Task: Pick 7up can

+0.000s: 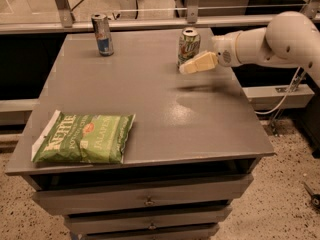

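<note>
The 7up can point(188, 45), pale green and white with a silver top, stands upright at the back right of the grey table point(150, 99). My gripper point(192, 65) reaches in from the right on a white arm point(265, 41). Its cream fingers point left and sit just in front of and beside the can's lower right side, above the table top. The gripper holds nothing that I can see.
A slim blue-and-silver can point(102, 34) stands at the back left of the table. A green chip bag point(84, 138) lies flat at the front left. Drawers point(145, 200) sit below the table top. A metal rail point(150, 21) runs behind the table.
</note>
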Robot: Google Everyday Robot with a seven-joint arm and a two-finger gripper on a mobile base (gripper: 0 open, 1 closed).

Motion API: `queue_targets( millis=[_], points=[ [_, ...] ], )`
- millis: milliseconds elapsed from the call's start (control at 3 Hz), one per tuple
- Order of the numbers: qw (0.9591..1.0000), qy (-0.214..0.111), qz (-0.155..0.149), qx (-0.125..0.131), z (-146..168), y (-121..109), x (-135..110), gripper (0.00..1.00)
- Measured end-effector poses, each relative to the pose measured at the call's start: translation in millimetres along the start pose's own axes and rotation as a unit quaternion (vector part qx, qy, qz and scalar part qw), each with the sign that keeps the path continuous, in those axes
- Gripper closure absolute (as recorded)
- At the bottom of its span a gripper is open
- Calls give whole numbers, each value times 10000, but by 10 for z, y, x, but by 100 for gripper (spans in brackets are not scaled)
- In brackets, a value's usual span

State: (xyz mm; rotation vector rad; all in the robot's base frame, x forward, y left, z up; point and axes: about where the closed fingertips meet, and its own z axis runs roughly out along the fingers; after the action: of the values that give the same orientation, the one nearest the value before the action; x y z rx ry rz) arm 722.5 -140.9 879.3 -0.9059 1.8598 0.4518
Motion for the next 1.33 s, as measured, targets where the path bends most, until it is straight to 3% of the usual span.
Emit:
queue_targets(
  millis=[333, 667, 1333],
  points=[
    [9979, -595, 204, -128, 182, -5, -68, 0],
    [9946, -1009, 185, -183, 304, 31, -206, 14],
    [9886, -1477, 122, -276, 362, 105, -332, 61]
  ],
)
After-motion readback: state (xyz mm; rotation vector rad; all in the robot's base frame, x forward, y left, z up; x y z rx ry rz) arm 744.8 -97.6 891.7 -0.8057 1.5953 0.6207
